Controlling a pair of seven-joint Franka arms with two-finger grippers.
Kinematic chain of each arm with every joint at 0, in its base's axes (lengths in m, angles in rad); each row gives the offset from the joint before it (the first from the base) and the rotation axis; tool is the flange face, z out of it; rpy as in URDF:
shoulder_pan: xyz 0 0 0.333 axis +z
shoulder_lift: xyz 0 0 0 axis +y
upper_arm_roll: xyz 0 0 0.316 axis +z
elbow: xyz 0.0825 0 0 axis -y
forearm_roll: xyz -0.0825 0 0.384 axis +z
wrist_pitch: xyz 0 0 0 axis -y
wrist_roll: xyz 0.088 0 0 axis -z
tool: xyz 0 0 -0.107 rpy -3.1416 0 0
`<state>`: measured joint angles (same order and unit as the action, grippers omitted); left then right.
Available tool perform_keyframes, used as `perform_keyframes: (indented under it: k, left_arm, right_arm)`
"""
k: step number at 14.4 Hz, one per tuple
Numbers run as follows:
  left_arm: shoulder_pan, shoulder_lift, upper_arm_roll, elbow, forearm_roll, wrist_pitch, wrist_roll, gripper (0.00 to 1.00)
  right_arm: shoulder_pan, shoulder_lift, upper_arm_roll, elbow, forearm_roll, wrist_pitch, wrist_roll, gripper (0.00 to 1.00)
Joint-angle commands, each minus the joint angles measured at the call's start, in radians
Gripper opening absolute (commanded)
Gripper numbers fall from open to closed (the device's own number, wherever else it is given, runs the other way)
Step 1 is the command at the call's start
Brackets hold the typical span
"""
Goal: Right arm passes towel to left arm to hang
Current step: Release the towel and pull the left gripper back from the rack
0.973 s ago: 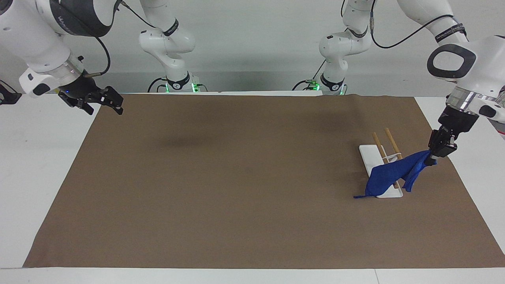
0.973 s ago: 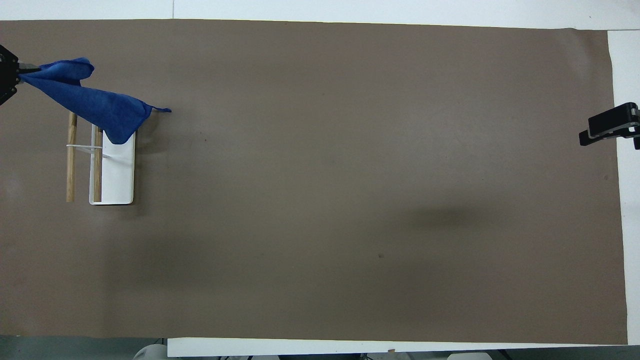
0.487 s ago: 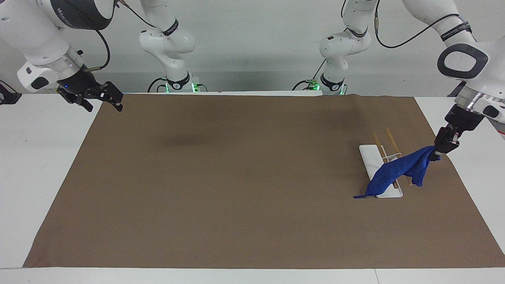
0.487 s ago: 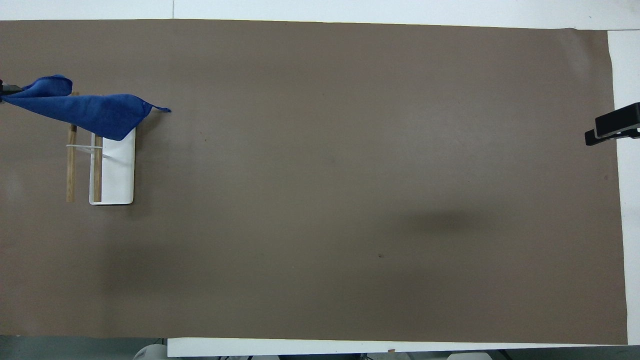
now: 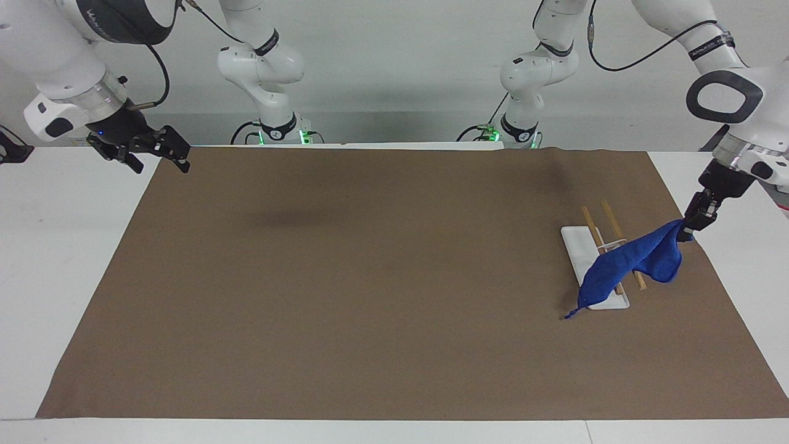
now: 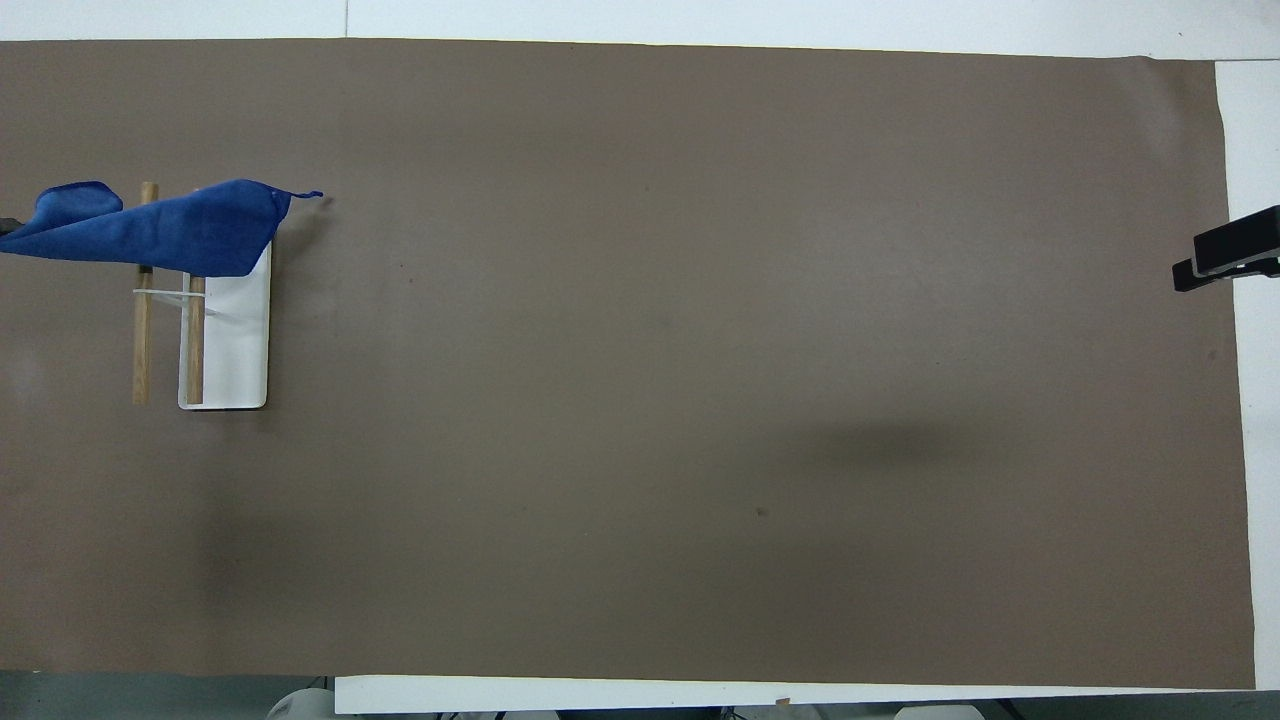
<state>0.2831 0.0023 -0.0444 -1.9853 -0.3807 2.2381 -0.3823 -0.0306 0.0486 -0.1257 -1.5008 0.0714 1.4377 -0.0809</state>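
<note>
Bright blue towel point(image 5: 629, 262), one corner pinched in the left gripper point(image 5: 688, 230), stretched down from it across two wooden rack bars, loop tag dangling lowest

— Where is the towel point(image 5: 629, 264) placed?
— It is draped over the rack point(image 5: 596, 266) at the left arm's end of the mat point(image 5: 370, 277), one corner pinched between the left gripper point(image 5: 688, 229) fingers.
— And the right gripper point(image 5: 161, 150)?
— It is held over the mat's edge at the right arm's end, well apart from the rack.

Blue towel point(image 5: 629, 262) looks like soft matt terry cloth; rack point(image 6: 228, 340) pairs smooth white base with wooden rails (bare, unvarnished-looking); table point(image 5: 370, 277) cover is matt brown paper.
</note>
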Motion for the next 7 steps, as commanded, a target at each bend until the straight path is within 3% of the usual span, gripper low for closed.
perform_keyframes:
  k: [1,7]
  left_arm:
    - [0.004,-0.033,-0.003,-0.075,0.013,0.052,0.013,0.02]
    - [0.014,-0.05,-0.003,-0.138,0.083,0.112,0.046,0.05]
  right_arm:
    - [-0.008,-0.003,0.008,0.001,-0.021,-0.01,-0.013,1.0]
    - [-0.003,0.002,0.003,0.001,-0.022,-0.006,-0.013,1.0]
